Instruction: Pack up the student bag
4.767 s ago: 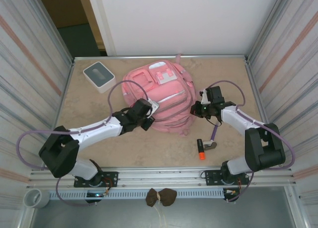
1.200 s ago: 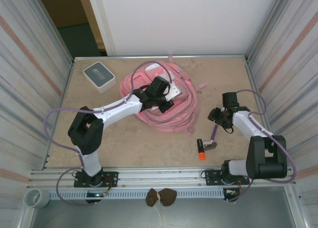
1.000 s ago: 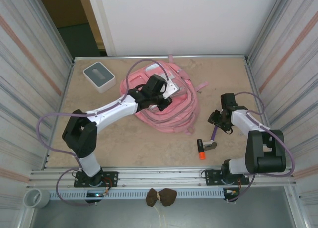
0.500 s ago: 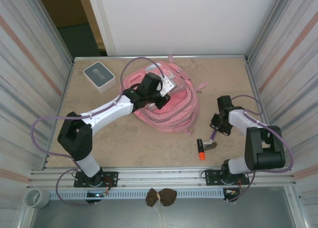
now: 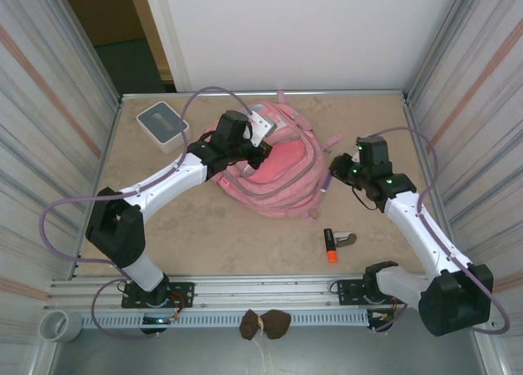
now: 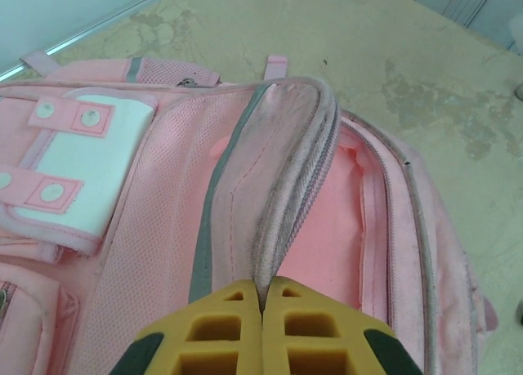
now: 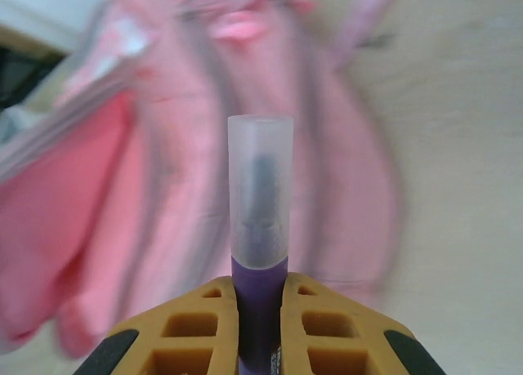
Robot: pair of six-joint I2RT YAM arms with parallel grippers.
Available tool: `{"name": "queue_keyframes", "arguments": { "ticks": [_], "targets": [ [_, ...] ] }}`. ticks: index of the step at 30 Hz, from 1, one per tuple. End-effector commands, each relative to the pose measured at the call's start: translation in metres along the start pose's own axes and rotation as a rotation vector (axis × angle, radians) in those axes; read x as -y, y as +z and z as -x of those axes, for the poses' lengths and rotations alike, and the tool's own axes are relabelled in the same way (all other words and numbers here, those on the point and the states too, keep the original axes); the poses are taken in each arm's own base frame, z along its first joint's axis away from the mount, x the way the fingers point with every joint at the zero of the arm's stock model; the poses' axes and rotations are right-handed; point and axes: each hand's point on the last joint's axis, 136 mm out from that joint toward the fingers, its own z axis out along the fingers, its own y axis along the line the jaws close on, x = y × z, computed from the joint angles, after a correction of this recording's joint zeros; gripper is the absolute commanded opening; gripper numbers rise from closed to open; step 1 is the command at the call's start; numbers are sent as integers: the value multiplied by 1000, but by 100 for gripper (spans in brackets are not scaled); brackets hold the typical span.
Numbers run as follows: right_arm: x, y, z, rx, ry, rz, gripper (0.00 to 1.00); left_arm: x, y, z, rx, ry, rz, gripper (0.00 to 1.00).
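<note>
The student bag [image 5: 282, 175], a pink backpack, lies mid-table with its main compartment gaping. My left gripper [image 5: 248, 156] is at the bag's upper left. In the left wrist view it [image 6: 262, 297] is shut on the zip-edged flap [image 6: 286, 187], holding it up so the pink lining [image 6: 347, 220] shows. My right gripper [image 5: 335, 180] hovers just off the bag's right side. It [image 7: 260, 289] is shut on a purple marker [image 7: 260, 228] with a clear cap, which points toward the bag [image 7: 122, 203].
A grey-and-white square box [image 5: 162, 123] sits at the back left. An orange-capped marker [image 5: 330, 246] and a small grey item [image 5: 346, 239] lie on the table in front of the bag. Metal walls close in both sides.
My right gripper closed on the purple marker, lifted it off the table and carried it toward the bag. My left gripper pulled the flap back and to the left.
</note>
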Motion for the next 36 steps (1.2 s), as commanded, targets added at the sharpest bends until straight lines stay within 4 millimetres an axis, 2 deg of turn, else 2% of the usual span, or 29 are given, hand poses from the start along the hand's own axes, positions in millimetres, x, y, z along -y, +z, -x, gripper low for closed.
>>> {"name": "queue_keyframes", "arguments": {
  "ticks": [1, 5, 11, 13, 16, 18, 22, 24, 28, 30, 32, 36],
  "targets": [
    [-64, 8, 0, -10, 61, 188, 5, -1, -25, 56, 149, -12, 1, 0],
    [-102, 36, -3, -29, 121, 259, 6, 0, -28, 69, 162, -22, -6, 0],
    [-127, 89, 8, 2, 236, 301, 13, 0, -35, 87, 188, -28, -10, 0],
    [-137, 102, 8, -28, 200, 311, 24, 1, -36, 88, 189, -26, -9, 0],
    [-137, 100, -2, -90, 92, 274, 43, -2, -35, 84, 184, -29, 1, 0],
    [-124, 88, -11, -94, 31, 235, 47, -4, -35, 82, 185, -32, 5, 0],
    [-76, 57, -32, -99, -60, 100, 52, -7, -31, 77, 180, -37, 5, 0],
    [-47, 40, -45, -111, -109, 6, 54, -7, -30, 74, 176, -37, 5, 0],
    [35, 4, -82, -205, -198, -309, 60, -8, -28, 68, 163, -34, 10, 0],
    [64, -13, -101, -245, -229, -424, 62, -8, -26, 65, 158, -35, 13, 0],
    [83, -28, -118, -275, -242, -495, 64, -10, -25, 62, 151, -36, 21, 0],
    [106, -48, -148, -315, -226, -563, 69, -11, -22, 58, 140, -37, 23, 0]
  ]
}}
